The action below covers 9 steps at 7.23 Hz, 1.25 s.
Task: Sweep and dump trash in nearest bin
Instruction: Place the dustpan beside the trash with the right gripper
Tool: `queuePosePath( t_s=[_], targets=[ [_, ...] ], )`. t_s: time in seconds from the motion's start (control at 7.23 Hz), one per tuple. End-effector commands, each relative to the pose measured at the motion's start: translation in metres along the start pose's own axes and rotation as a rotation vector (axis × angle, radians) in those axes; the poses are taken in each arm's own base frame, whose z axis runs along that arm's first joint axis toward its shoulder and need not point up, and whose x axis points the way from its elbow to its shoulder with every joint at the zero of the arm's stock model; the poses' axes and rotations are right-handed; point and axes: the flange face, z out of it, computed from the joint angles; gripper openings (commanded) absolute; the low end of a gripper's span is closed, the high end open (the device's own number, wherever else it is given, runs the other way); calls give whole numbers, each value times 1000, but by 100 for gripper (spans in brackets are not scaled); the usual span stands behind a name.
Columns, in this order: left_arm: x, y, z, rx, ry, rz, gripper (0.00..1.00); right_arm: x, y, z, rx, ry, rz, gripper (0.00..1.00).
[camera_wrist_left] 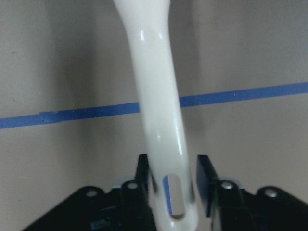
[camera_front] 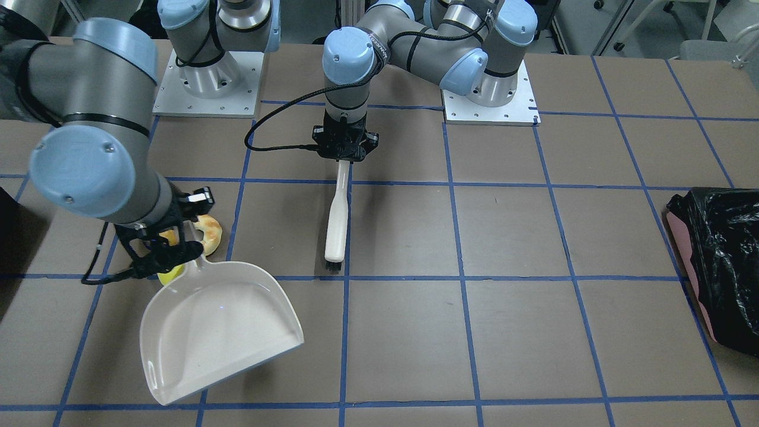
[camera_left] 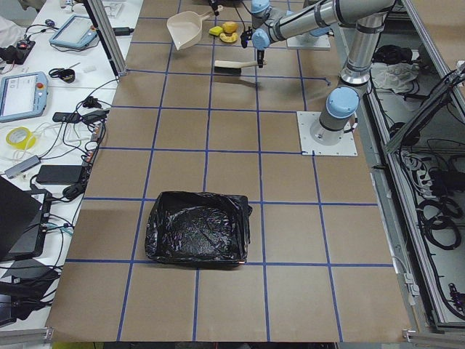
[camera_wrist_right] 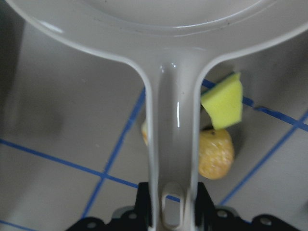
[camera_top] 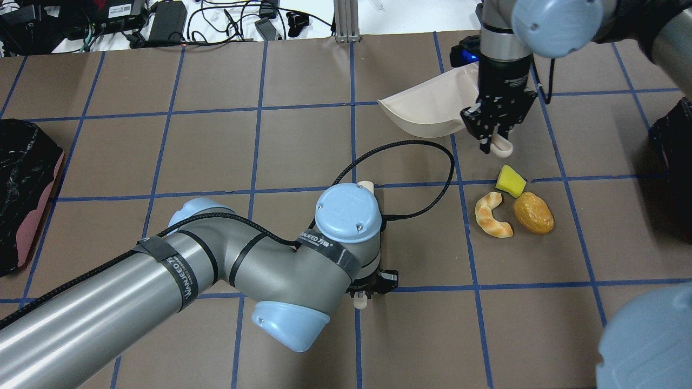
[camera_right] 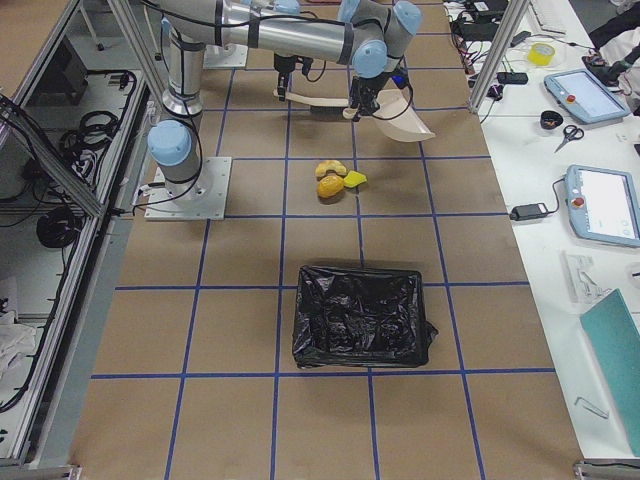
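My right gripper (camera_top: 494, 135) is shut on the handle of the cream dustpan (camera_top: 432, 105), held tilted above the table with its mouth facing away from the trash. Just behind the handle lie a yellow wedge (camera_top: 511, 181), a croissant (camera_top: 491, 215) and an orange-brown ball (camera_top: 533, 213). In the right wrist view the wedge (camera_wrist_right: 222, 101) and the ball (camera_wrist_right: 215, 153) show beneath the handle. My left gripper (camera_front: 344, 151) is shut on the white brush (camera_front: 336, 219), whose bristles rest on the table at mid-table. The black bin (camera_top: 673, 146) shows at the right edge, near the trash.
A pink bin lined with a crinkly black bag (camera_top: 21, 183) stands at the table's far left end. Blue tape lines grid the brown table (camera_top: 303, 146). My left arm's cable (camera_top: 411, 146) loops over the table between brush and dustpan.
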Motion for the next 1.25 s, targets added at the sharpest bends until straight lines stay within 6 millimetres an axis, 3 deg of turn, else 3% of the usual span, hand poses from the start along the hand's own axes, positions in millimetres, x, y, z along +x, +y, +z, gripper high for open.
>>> queuePosePath(
  t_s=[0.0, 0.14, 0.28, 0.42, 0.55, 0.83, 1.11],
  targets=[
    [5, -26, -33, 18, 34, -114, 0, 95, 57, 7, -120, 42, -209, 0],
    [11, -36, -48, 37, 49, -185, 0, 143, 83, 14, -175, 55, -343, 0],
    [20, -42, -57, 29, 104, -195, 0, 173, 102, 18, -213, 57, -454, 0],
    [26, -48, -54, 15, 128, -242, 0, 197, 121, 21, -297, 72, -574, 0],
    [41, -58, -58, 44, 156, -286, 0, 205, 128, 20, -326, 64, -699, 0],
    [101, -55, -61, 48, 185, -343, 0, 228, 134, 24, -422, 167, -818, 0],
    [138, -48, -42, 36, 180, -365, 0, 269, 159, 64, -391, 201, -887, 0]
  ],
)
